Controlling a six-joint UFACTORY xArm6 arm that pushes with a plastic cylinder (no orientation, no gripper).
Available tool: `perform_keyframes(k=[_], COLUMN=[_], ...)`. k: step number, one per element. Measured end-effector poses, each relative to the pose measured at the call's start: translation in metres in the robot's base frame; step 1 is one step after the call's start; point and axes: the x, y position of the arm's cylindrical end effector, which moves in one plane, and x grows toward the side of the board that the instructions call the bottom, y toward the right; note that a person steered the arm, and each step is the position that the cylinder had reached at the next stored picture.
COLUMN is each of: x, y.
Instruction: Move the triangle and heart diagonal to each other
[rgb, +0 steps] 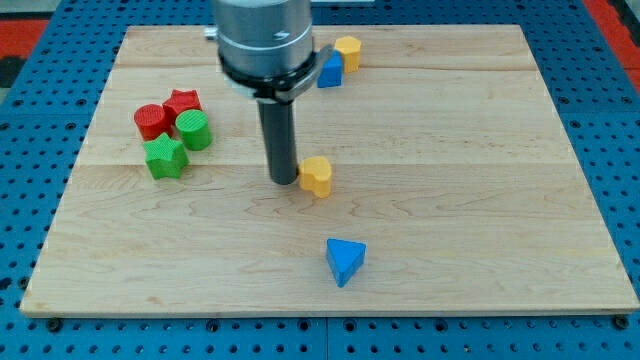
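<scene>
Eight small blocks sit on the wooden board, which lies on a blue pegboard full of holes. Four of them huddle together near the view's left: a red round block, a red star, a green round block and a green star, all touching or just beside each other. To their right the arm comes down from the view's top as a grey barrel, and a dark rod hangs from it. The rod ends in the tip, which rests on the board right at the left side of the yellow heart; they look to be touching. The rod has no jaws, so nothing is gripped. Below the heart and a little to the right, well apart from it, lies the blue triangle. Near the view's top, just right of the arm, a second blue block touches a yellow block; their shapes are hard to tell. No writing or labels can be read anywhere.
</scene>
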Motion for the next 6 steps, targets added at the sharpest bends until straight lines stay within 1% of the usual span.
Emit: perform_keyframes(k=[1, 2, 3, 4, 5, 6], x=[-0.011, -0.026, 0.033, 0.053, 0.034, 0.037], y=[0.026, 0.040, 0.072, 0.065, 0.109, 0.132])
